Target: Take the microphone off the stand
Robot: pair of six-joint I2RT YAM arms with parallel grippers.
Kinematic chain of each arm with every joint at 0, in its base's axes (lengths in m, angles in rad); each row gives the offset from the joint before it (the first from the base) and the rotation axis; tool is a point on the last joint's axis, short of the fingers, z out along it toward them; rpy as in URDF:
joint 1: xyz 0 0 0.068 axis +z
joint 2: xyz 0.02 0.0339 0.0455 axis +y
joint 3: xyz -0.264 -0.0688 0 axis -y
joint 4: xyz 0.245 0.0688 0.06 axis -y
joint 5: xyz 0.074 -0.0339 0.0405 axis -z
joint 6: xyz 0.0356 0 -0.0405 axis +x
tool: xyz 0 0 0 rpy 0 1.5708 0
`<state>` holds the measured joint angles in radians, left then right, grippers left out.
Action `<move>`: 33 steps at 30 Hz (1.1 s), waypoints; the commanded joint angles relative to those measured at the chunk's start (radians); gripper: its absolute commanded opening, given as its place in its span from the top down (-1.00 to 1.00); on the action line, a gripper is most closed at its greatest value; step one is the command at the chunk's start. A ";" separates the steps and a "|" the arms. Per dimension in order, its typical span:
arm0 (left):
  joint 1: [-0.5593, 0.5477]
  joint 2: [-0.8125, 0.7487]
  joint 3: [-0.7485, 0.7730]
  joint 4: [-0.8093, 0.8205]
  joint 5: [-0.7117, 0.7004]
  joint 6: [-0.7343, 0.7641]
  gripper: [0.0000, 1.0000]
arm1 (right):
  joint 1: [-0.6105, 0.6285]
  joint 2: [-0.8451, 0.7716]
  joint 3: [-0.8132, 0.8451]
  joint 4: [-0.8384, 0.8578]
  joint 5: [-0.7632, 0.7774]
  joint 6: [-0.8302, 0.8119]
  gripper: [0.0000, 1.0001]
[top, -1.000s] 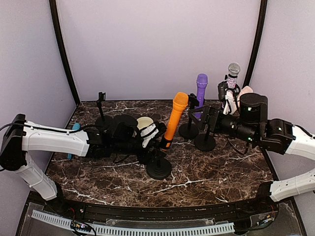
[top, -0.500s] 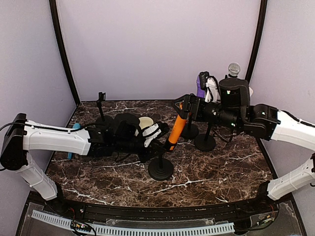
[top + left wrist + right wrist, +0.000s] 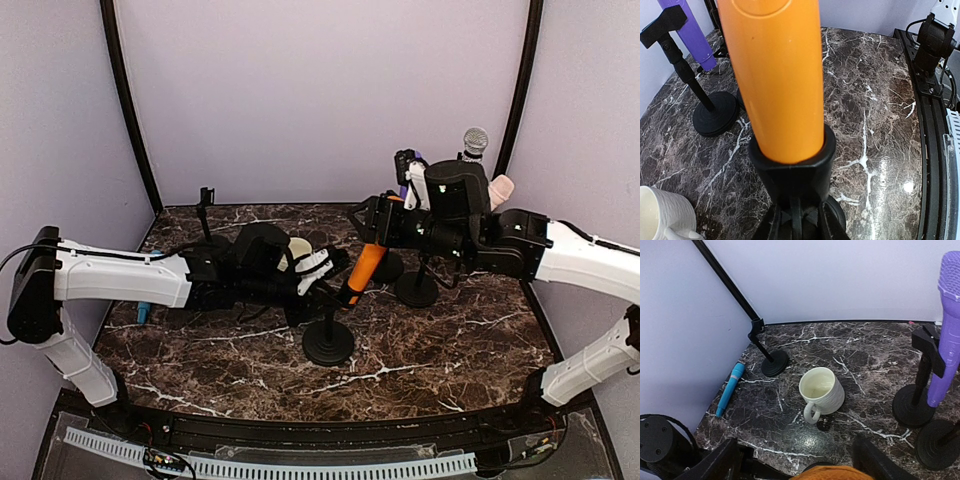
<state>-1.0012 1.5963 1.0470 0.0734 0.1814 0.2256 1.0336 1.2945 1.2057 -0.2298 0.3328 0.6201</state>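
Note:
An orange microphone (image 3: pixel 365 265) (image 3: pixel 775 75) leans in the black clip of its stand (image 3: pixel 328 343) (image 3: pixel 792 170) at the table's middle. My left gripper (image 3: pixel 322 280) (image 3: pixel 797 225) is shut on the stand's thin stem just under the clip. My right gripper (image 3: pixel 375 215) (image 3: pixel 799 460) hovers over the microphone's head. Its jaws are open and straddle the orange head (image 3: pixel 832 473), with a gap showing on the left side. The head itself is covered by the right arm in the top view.
A white mug (image 3: pixel 296 248) (image 3: pixel 822 390) sits behind the left gripper. A blue microphone (image 3: pixel 730 390) lies at the far left near an empty stand (image 3: pixel 207 215) (image 3: pixel 771 357). A purple microphone (image 3: pixel 950 315) (image 3: pixel 690 35), a silver one (image 3: pixel 475 140) and another stand (image 3: pixel 417 288) crowd the back right.
My left gripper closed on the stand stem. My right arm swung left from the back right to over the orange microphone's head, and its jaws have narrowed a little.

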 commanded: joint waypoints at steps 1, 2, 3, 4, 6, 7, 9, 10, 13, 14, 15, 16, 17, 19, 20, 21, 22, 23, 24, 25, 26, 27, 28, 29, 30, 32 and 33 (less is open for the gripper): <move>0.001 0.029 0.001 -0.033 0.017 0.035 1.00 | 0.015 -0.043 -0.041 0.023 0.022 0.024 -0.45; 0.001 0.027 -0.002 -0.028 0.026 0.022 1.00 | 0.016 -0.048 -0.045 0.024 0.028 0.022 -0.40; 0.002 0.024 -0.005 -0.026 0.030 0.016 1.00 | 0.015 -0.051 -0.047 0.027 0.032 0.020 -0.34; 0.001 0.023 -0.006 -0.026 0.031 0.015 1.00 | 0.016 -0.054 -0.049 0.032 0.034 0.017 -0.29; 0.001 0.023 -0.008 -0.030 0.024 0.017 1.00 | 0.017 -0.057 -0.054 0.045 0.031 0.009 -0.23; 0.001 0.022 -0.008 -0.032 0.023 0.020 1.00 | 0.017 -0.057 -0.055 0.051 0.027 0.004 -0.21; 0.001 0.020 -0.009 -0.033 0.019 0.023 1.00 | 0.017 -0.055 -0.054 0.063 0.019 -0.006 -0.13; 0.001 0.020 -0.012 -0.032 0.017 0.025 1.00 | 0.017 -0.055 -0.054 0.067 0.019 -0.009 -0.09; 0.001 0.031 -0.011 -0.036 0.005 0.031 1.00 | 0.019 -0.059 -0.050 0.070 0.030 -0.020 -0.04; 0.001 0.033 -0.010 -0.040 0.001 0.032 1.00 | 0.018 -0.061 -0.049 0.066 0.040 -0.026 -0.01; 0.001 0.037 -0.009 -0.040 0.000 0.033 1.00 | 0.018 -0.064 -0.048 0.060 0.049 -0.029 0.03; 0.001 0.040 -0.008 -0.041 -0.002 0.034 1.00 | 0.018 -0.068 -0.049 0.055 0.056 -0.032 0.07; 0.000 0.041 -0.008 -0.041 -0.003 0.035 1.00 | 0.018 -0.072 -0.050 0.051 0.058 -0.037 0.10; 0.001 0.044 -0.005 -0.044 -0.006 0.035 1.00 | 0.019 -0.083 -0.053 0.050 0.056 -0.048 0.14; 0.001 0.046 -0.005 -0.045 -0.006 0.036 1.00 | 0.018 -0.087 -0.055 0.051 0.053 -0.052 0.17; 0.001 0.046 -0.005 -0.045 -0.008 0.036 1.00 | 0.019 -0.093 -0.058 0.051 0.052 -0.058 0.21; 0.001 0.048 -0.004 -0.046 -0.009 0.037 1.00 | 0.019 -0.101 -0.062 0.058 0.050 -0.062 0.24; 0.001 0.049 -0.002 -0.046 -0.009 0.037 1.00 | 0.018 -0.108 -0.068 0.064 0.048 -0.066 0.29; 0.001 0.051 -0.002 -0.047 -0.009 0.037 1.00 | 0.019 -0.114 -0.075 0.071 0.048 -0.068 0.36; 0.001 0.052 -0.001 -0.048 -0.009 0.037 1.00 | 0.019 -0.122 -0.083 0.080 0.045 -0.068 0.42; 0.001 0.055 0.000 -0.049 -0.009 0.037 1.00 | 0.019 -0.129 -0.091 0.089 0.044 -0.068 0.47; 0.001 0.056 0.000 -0.052 -0.009 0.037 1.00 | 0.019 -0.133 -0.100 0.099 0.042 -0.068 0.50; 0.001 0.059 0.000 -0.054 -0.011 0.041 1.00 | 0.018 -0.138 -0.106 0.108 0.040 -0.068 0.53; 0.001 0.060 0.004 -0.058 -0.011 0.042 1.00 | 0.019 -0.142 -0.112 0.114 0.039 -0.068 0.55; 0.001 0.065 0.005 -0.061 -0.012 0.045 1.00 | 0.019 -0.144 -0.114 0.118 0.038 -0.070 0.57; 0.001 0.071 0.013 -0.067 -0.011 0.049 1.00 | 0.019 -0.143 -0.112 0.122 0.033 -0.079 0.63; 0.001 0.073 0.015 -0.068 -0.007 0.050 1.00 | 0.019 -0.143 -0.110 0.124 0.024 -0.088 0.65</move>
<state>-1.0023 1.6241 1.0649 0.0982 0.1997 0.2481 1.0409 1.1828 1.0931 -0.2012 0.3832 0.5552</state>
